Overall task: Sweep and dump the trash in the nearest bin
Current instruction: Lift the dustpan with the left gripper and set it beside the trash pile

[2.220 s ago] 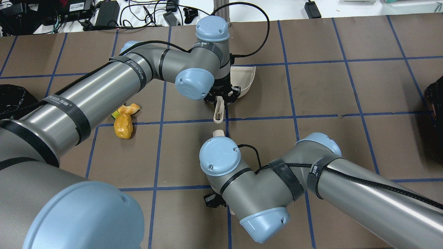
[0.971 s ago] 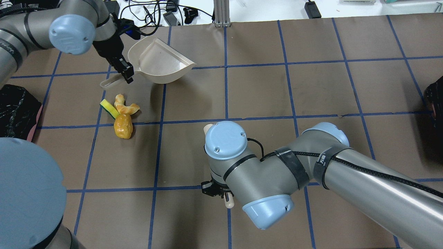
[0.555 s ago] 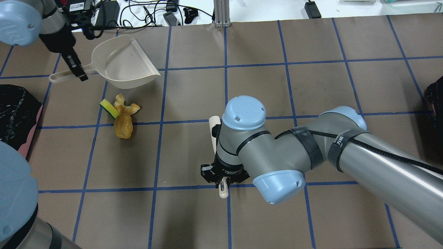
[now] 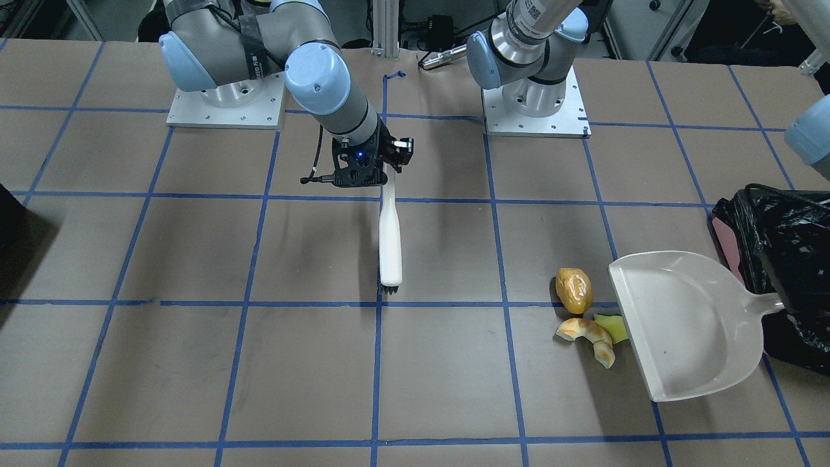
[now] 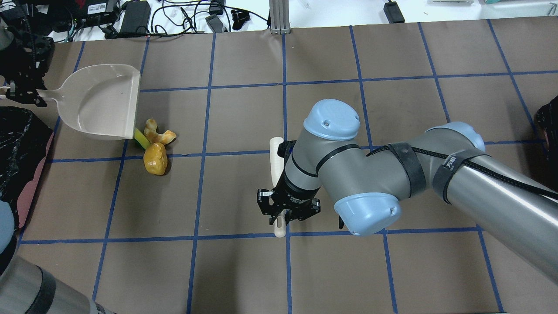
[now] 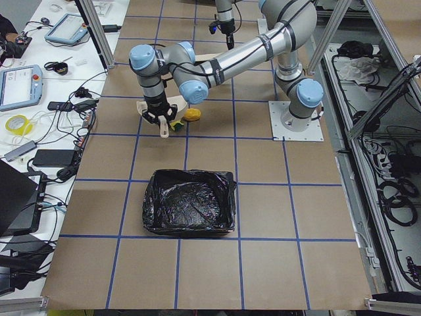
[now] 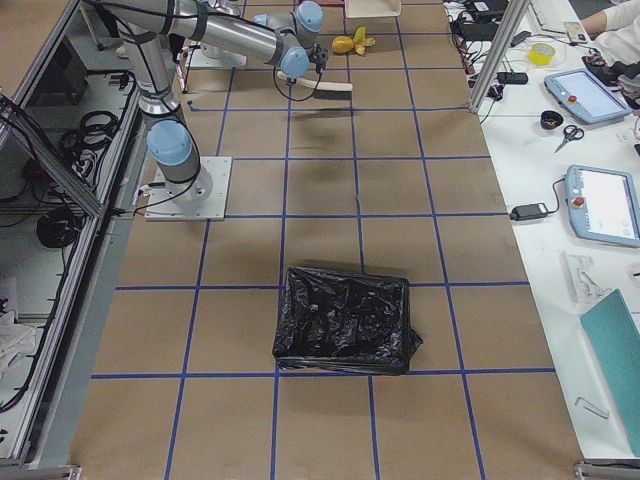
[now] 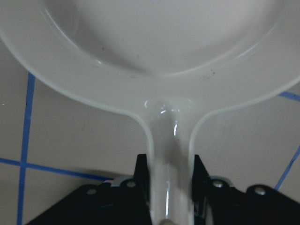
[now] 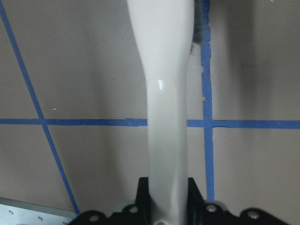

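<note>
**Change of state.** Over the last two seconds my left gripper (image 5: 24, 87) has carried the dustpan (image 5: 102, 102) from the far middle of the counter (image 5: 392, 109) to its left end. The pan's open lip now faces the trash and its handle points toward the bin (image 5: 31, 185). The left gripper is pinched on that handle, as the left wrist view confirms. My right gripper (image 5: 285, 216) has shifted forward. It is clamped on the handle of the brush (image 4: 390, 240), near the counter's middle and well apart from the trash.

**Effect on the task.** I judge that the pan is still in the air, moving into place, and sweeping has not started. The brush must next travel to the side of the pieces away from the pan and push them over the lip.

**Trash location.** All three pieces lie on the counter in one cluster.
- Yellow-green wedge (image 5: 140, 138): nearest the pan's lip.
- Croissant piece (image 5: 160, 135): just beside the wedge.
- Orange-yellow oval (image 5: 155, 159): just beside the other two, on the side nearer my base.

**Containers.**
- Dustpan: holds none of the pieces.
- Bin: pink-sided with a black liner, just beyond the pan's handle. The left side view shows only crinkled liner inside, though a small item could escape notice at that size.
- Dark container (image 5: 548, 131): at the opposite end, well apart from the trash.
</note>
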You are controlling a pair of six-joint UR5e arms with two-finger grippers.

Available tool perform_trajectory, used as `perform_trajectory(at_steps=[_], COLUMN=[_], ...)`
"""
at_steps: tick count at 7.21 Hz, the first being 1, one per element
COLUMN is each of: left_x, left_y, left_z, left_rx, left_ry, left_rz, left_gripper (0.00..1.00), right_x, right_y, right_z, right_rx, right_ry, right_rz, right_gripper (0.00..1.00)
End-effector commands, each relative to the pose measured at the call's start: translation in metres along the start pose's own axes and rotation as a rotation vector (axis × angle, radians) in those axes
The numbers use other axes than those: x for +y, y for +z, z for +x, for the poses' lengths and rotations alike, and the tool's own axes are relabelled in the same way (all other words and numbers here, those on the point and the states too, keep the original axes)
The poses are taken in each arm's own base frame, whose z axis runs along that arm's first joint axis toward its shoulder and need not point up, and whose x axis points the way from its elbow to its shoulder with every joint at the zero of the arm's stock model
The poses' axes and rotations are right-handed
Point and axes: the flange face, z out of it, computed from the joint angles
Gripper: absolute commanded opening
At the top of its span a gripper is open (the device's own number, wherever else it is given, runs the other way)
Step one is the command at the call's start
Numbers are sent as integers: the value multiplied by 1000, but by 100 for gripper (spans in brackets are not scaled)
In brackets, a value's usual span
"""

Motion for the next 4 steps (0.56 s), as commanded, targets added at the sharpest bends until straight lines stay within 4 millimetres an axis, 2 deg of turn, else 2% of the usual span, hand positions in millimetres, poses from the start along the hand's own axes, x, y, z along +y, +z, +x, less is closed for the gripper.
perform_trajectory(at_steps=[1,2,4], left_x=[21,17,14], left_y=[40,62,82], left_z=[5,7,4], left_rx=[-25,6,29], left_ry=[108,111,64], left_rz=[-91,-82,-71], left_gripper=[0,0,0], right_x=[-1,-4,-12], right_y=[-1,-4,-12], right_z=[-1,-1,2], right_rx=[-38,-80,-128], right_ry=[23,50,67], right_rz=[-15,-28,-28], right_gripper=[0,0,0])
